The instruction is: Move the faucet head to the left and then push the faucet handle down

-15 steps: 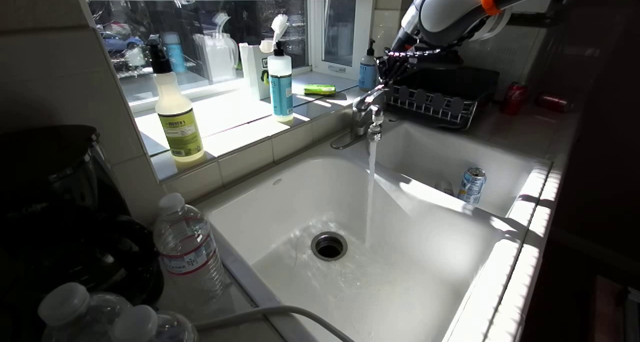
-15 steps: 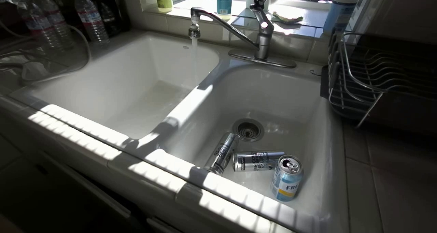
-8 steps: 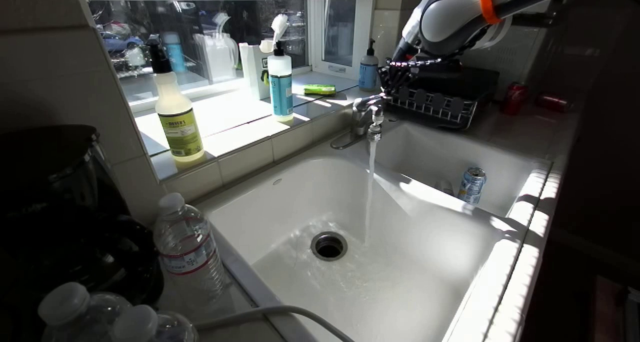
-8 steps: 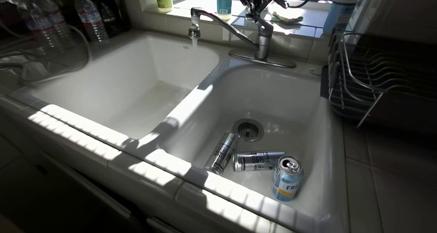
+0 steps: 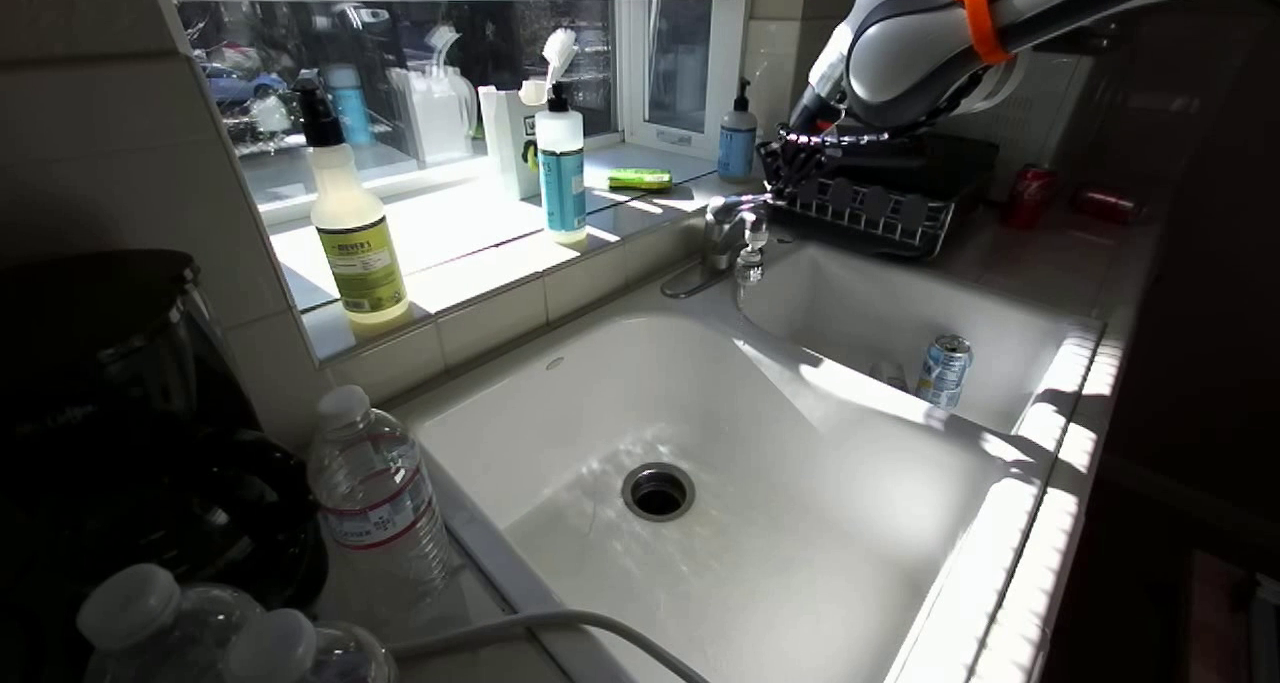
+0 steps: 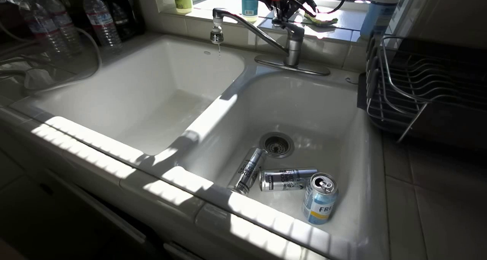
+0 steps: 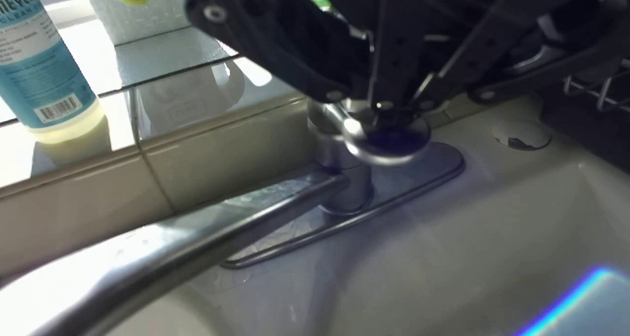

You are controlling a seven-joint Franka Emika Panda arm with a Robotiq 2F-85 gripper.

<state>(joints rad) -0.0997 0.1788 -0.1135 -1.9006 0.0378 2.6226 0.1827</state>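
The chrome faucet head (image 6: 258, 32) reaches left over the left basin in an exterior view. Its tip (image 5: 752, 253) points down, and only thin drips (image 6: 219, 51) fall from it. It also crosses the lower left of the wrist view (image 7: 197, 250). The chrome faucet handle (image 6: 293, 27) lies low and nearly level atop the base. It shows below the fingers in the wrist view (image 7: 354, 134). My black gripper (image 7: 391, 117) is shut, with its fingertips at the handle's end from above, seemingly touching it. The gripper shows in both exterior views (image 5: 773, 185) (image 6: 279, 19).
A dish rack (image 6: 403, 100) stands right of the sink. Several cans (image 6: 321, 199) lie or stand in the right basin. Soap bottles (image 5: 562, 173), a sponge (image 6: 320, 21) and a blue bottle (image 6: 377, 14) stand on the sill behind the faucet. Water bottles (image 5: 380, 503) stand beyond the left basin.
My gripper has moved down with its fingertips at the handle. The handle has gone from tilted up to nearly level. The water stream has dwindled to drips. The spout has not moved.
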